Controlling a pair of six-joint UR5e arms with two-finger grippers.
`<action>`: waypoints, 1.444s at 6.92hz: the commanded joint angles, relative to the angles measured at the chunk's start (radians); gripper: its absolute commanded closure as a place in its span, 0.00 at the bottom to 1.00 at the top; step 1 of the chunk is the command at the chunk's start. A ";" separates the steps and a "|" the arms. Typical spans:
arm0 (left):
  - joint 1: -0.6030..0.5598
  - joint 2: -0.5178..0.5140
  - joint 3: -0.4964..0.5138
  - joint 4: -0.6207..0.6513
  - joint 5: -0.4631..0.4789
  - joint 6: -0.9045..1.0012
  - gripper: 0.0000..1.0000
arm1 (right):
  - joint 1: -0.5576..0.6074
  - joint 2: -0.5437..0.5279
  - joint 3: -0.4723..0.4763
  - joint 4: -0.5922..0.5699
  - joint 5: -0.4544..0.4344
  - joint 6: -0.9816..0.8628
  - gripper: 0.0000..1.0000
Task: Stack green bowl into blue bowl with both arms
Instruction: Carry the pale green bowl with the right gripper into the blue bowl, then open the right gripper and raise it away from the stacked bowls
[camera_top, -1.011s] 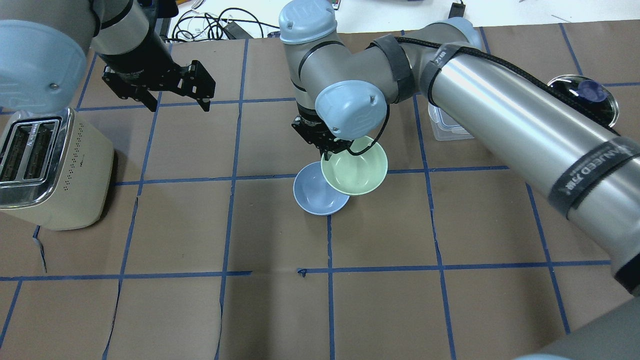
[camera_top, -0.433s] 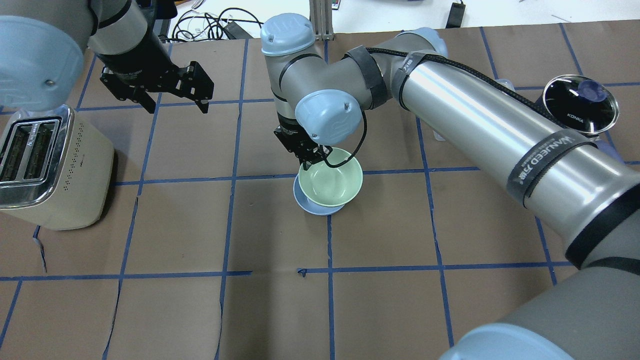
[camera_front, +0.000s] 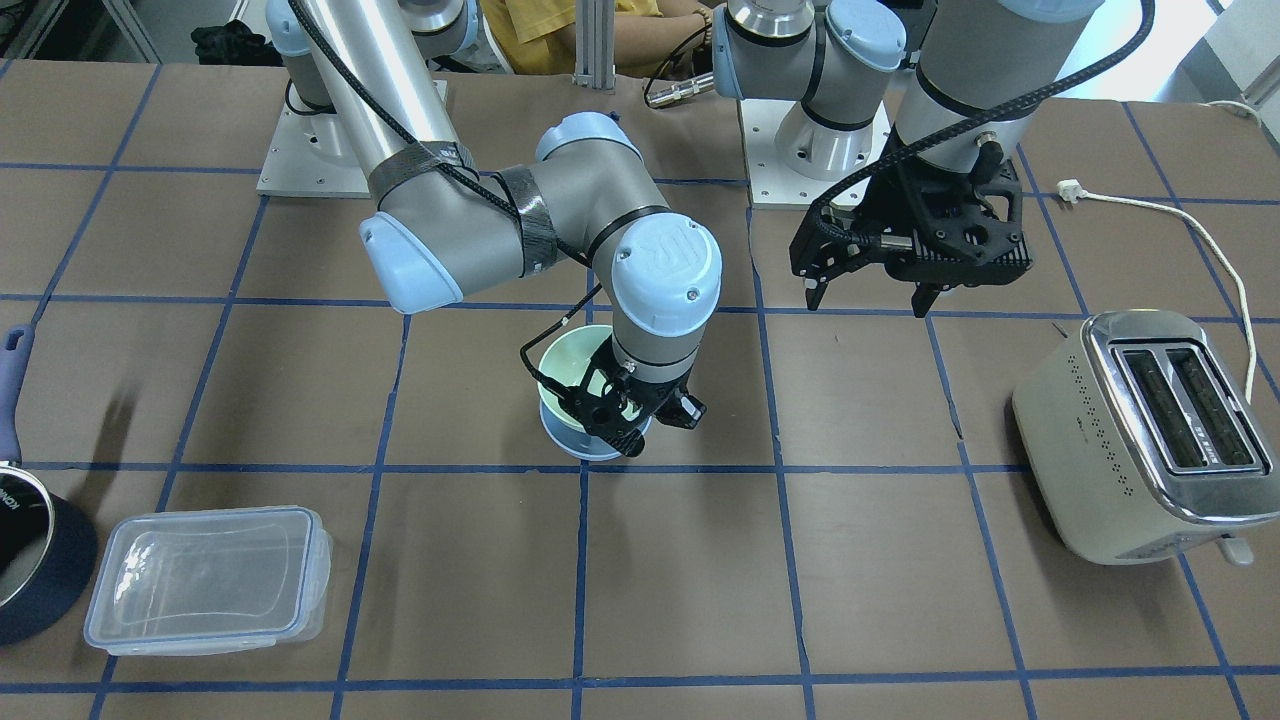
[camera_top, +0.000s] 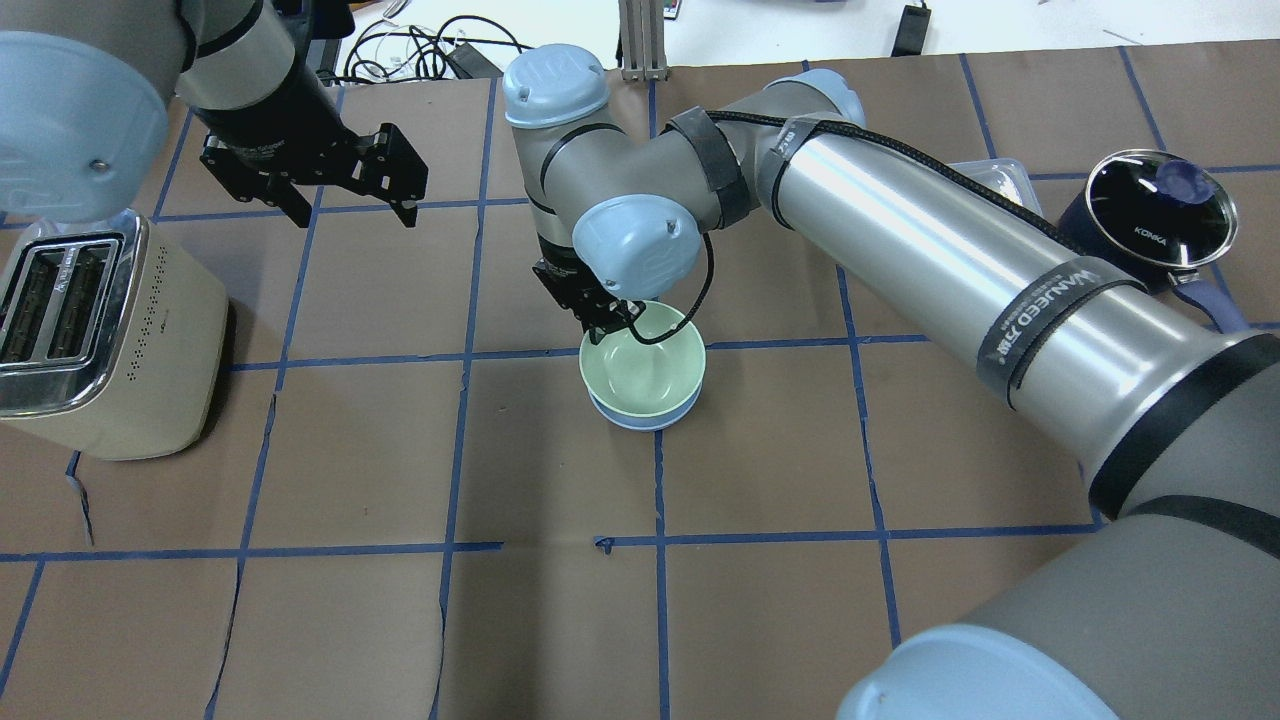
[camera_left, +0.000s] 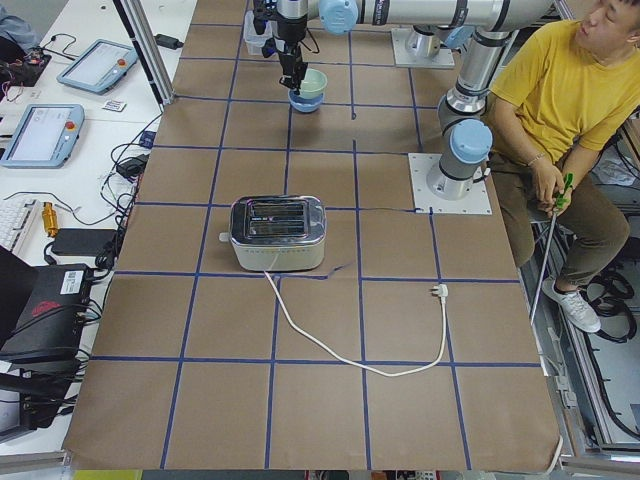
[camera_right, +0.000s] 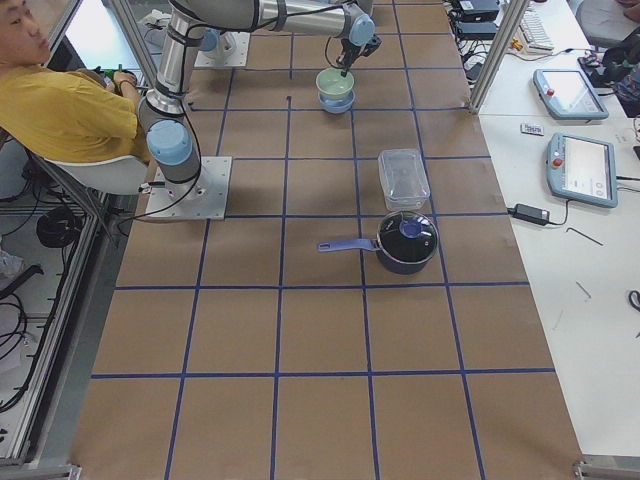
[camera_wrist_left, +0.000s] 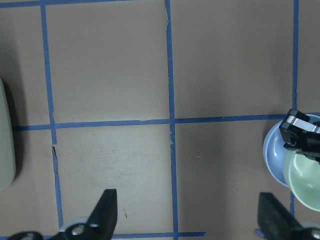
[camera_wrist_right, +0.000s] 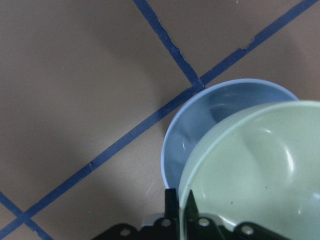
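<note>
My right gripper (camera_top: 606, 318) is shut on the far-left rim of the green bowl (camera_top: 643, 365). It holds the bowl right over the blue bowl (camera_top: 640, 419), which stands on the table. Only the blue bowl's rim shows around the green one. I cannot tell whether the two bowls touch. In the right wrist view the green bowl (camera_wrist_right: 260, 165) sits a little off-centre over the blue bowl (camera_wrist_right: 210, 120). My left gripper (camera_top: 355, 208) is open and empty, raised above the table at the far left, well apart from the bowls (camera_wrist_left: 274, 155).
A cream toaster (camera_top: 90, 340) stands at the left edge, with its cord (camera_front: 1200, 230) trailing off. A clear plastic container (camera_front: 205, 578) and a dark blue saucepan (camera_top: 1160, 210) sit at the right. A person (camera_left: 560, 100) sits behind the robot base.
My right arm has carried the green bowl leftward from beside the blue bowl to right over it. The left arm has not moved.
</note>
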 joint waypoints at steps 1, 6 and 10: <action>0.000 0.000 0.000 0.000 -0.001 0.001 0.00 | 0.002 0.002 0.005 -0.012 -0.050 -0.010 0.57; 0.000 0.000 0.000 0.000 -0.001 -0.001 0.00 | -0.091 -0.094 -0.002 0.098 -0.050 -0.168 0.00; -0.002 0.002 0.000 0.000 -0.002 -0.010 0.00 | -0.254 -0.269 0.034 0.168 -0.146 -0.632 0.00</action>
